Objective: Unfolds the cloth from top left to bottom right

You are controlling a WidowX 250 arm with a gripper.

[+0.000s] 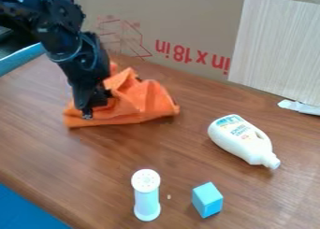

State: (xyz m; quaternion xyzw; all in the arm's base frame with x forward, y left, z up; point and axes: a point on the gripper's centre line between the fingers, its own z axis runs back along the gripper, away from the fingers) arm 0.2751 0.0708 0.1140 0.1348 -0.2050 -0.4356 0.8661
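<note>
The black gripper (92, 104) hangs down at the left of the view, over the left part of the orange cloth (147, 102). Its tips are low against the fabric, and whether they hold any of it I cannot tell. Crumpled and folded, the cloth lies on the brown wooden table (112, 162), with raised folds behind and to the right of the gripper and a flatter edge toward the front. The arm covers part of its left side.
To the right lies a white bottle (243, 140) on its side. Nearer the front edge are a white-capped shaker (146, 195) and a light blue block (207, 199). A cardboard panel (175, 17) and a pale wood-grain board (281, 46) stand behind.
</note>
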